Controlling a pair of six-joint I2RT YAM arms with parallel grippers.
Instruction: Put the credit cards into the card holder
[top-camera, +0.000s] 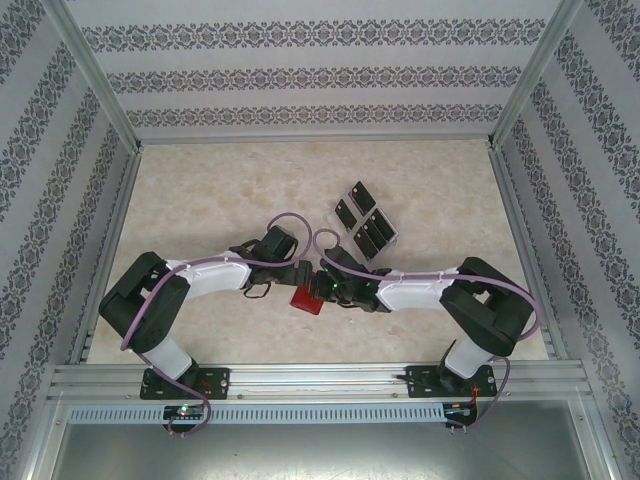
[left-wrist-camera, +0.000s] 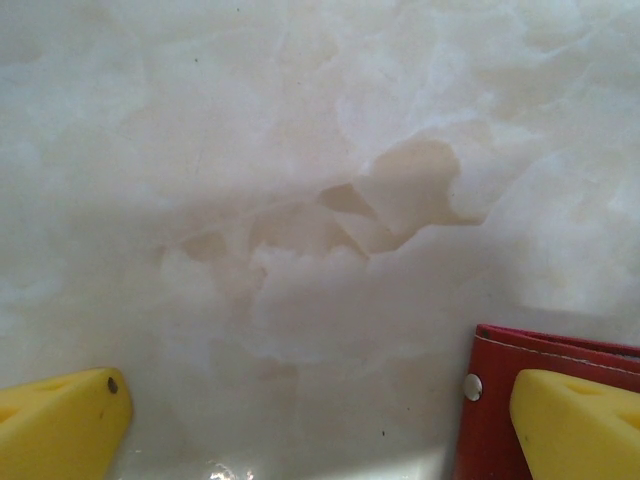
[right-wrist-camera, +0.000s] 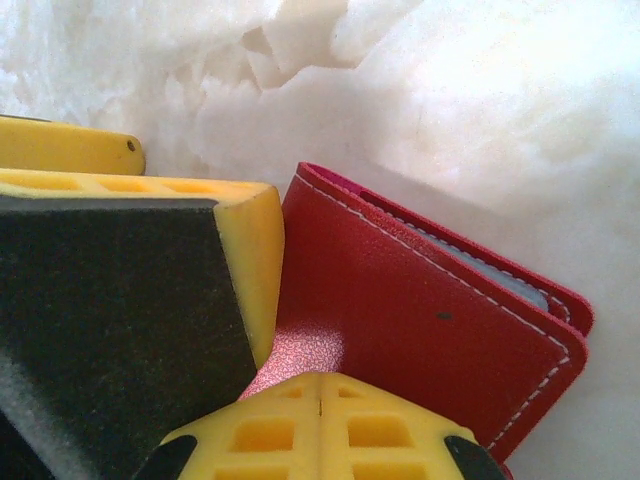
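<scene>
Right tool: the right tool (right-wrist-camera: 290, 330) is clamped on the card holder (right-wrist-camera: 420, 310). Its black-padded finger and its other yellow finger are pressed together on the far part of the red leather.
Left tool: the left tool (left-wrist-camera: 320, 430) is spread wide, with one yellow finger at each lower corner of its wrist view and bare marble between them. Its right-hand finger sits over a corner of the red leather, and I cannot tell whether it touches.
Card holder: it's a red wallet with white stitching, low over the bench in the middle between the two tools, in the near half. A greyish sleeve edge peeks out along its far side, and a silver snap stud (left-wrist-camera: 472, 387) shows at the corner nearest the left tool.
Credit cards: the credit cards (top-camera: 362, 222) are a cluster of small black rectangles. They sit in a grey rack on the bench, behind and a little right of the tools, apart from the wallet.
Arms: from above, both arms are folded inward and their wrists meet nose to nose over the wallet.
Bench: the bench (top-camera: 200, 200) is pale cream marble.
Surround: patterned walls (top-camera: 300, 80) stand on three sides, with an aluminium rail (top-camera: 320, 375) along the near edge.
</scene>
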